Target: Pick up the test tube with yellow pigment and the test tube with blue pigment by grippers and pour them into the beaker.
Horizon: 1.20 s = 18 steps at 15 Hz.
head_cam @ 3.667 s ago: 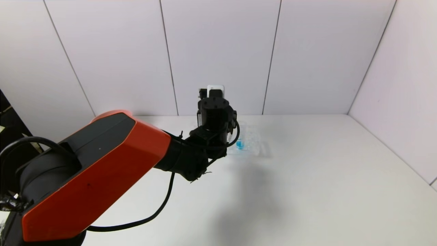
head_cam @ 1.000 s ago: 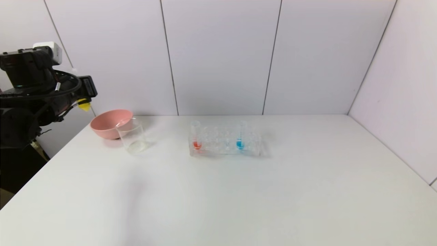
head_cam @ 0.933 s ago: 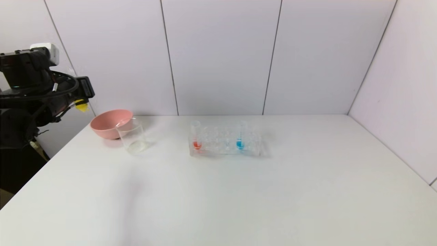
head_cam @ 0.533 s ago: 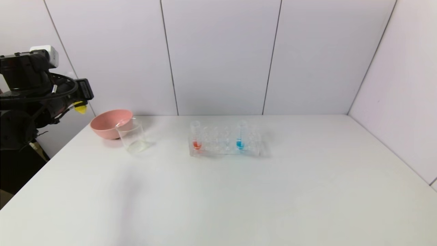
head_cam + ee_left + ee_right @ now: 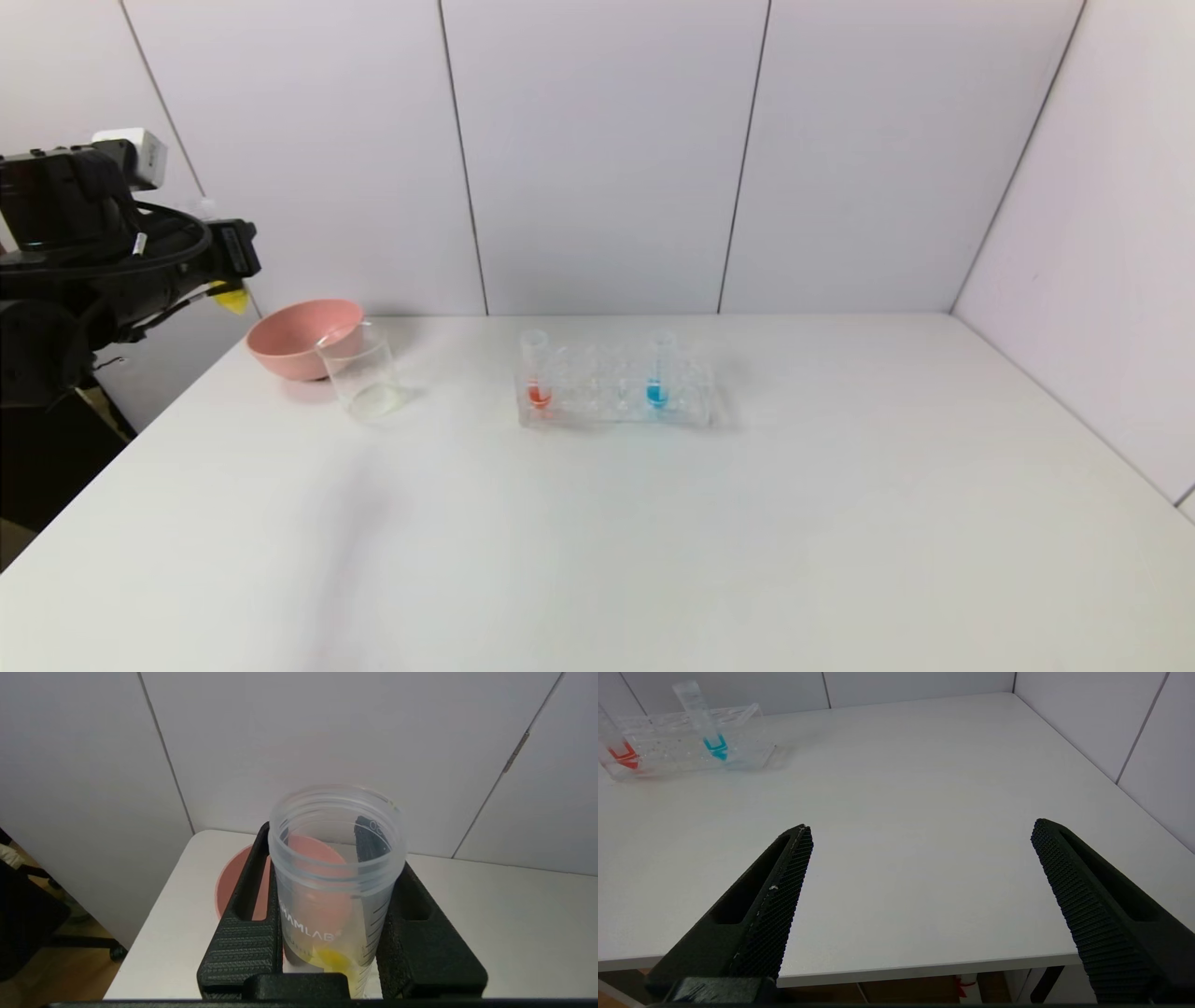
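My left gripper (image 5: 230,254) is raised at the table's far left, beyond the edge, and is shut on the test tube with yellow pigment (image 5: 231,297). In the left wrist view the fingers (image 5: 243,933) clamp the tube (image 5: 334,882) on both sides, mouth upwards, yellow liquid at its tip. The beaker (image 5: 362,373) stands on the table right of and below that gripper. The test tube with blue pigment (image 5: 659,369) stands upright in the clear rack (image 5: 616,401); it also shows in the right wrist view (image 5: 707,732). My right gripper (image 5: 922,827) is open and empty near the table's front edge.
A pink bowl (image 5: 299,336) sits just behind the beaker at the back left and shows behind the held tube (image 5: 233,882). A red-tipped tube (image 5: 537,369) stands at the rack's left end. White walls close the back and right sides.
My left arm has swung from over the rack to the far left, carrying the yellow tube. Over the last second it has shifted only slightly. Rack, beaker and bowl have not moved.
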Available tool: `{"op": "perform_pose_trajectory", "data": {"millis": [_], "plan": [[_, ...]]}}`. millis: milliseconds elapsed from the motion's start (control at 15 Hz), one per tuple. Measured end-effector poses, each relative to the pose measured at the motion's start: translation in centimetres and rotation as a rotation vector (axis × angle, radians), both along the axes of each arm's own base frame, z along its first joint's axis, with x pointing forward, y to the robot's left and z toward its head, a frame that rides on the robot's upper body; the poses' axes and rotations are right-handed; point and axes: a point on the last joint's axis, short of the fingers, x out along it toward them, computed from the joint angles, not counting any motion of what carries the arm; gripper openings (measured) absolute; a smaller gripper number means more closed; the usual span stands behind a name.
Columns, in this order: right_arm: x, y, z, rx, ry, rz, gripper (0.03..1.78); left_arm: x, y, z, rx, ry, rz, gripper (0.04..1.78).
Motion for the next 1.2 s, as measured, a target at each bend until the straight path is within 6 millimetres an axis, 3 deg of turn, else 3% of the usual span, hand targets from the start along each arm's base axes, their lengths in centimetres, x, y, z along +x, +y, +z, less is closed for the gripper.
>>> {"op": "perform_pose_trajectory", "data": {"millis": [533,733,1200], "plan": [[0.0,0.0,0.0,0.0,0.0,0.0,1.71,1.3,0.6,-0.5,0.009,0.032,-0.08,0.54],[0.0,0.0,0.0,0.0,0.0,0.0,1.71,2.2,1.8,-0.1,0.075,0.018,-0.152,0.54],[0.0,0.0,0.0,0.0,0.0,0.0,1.71,3.8,2.9,0.3,0.188,0.086,-0.455,0.54]]}}
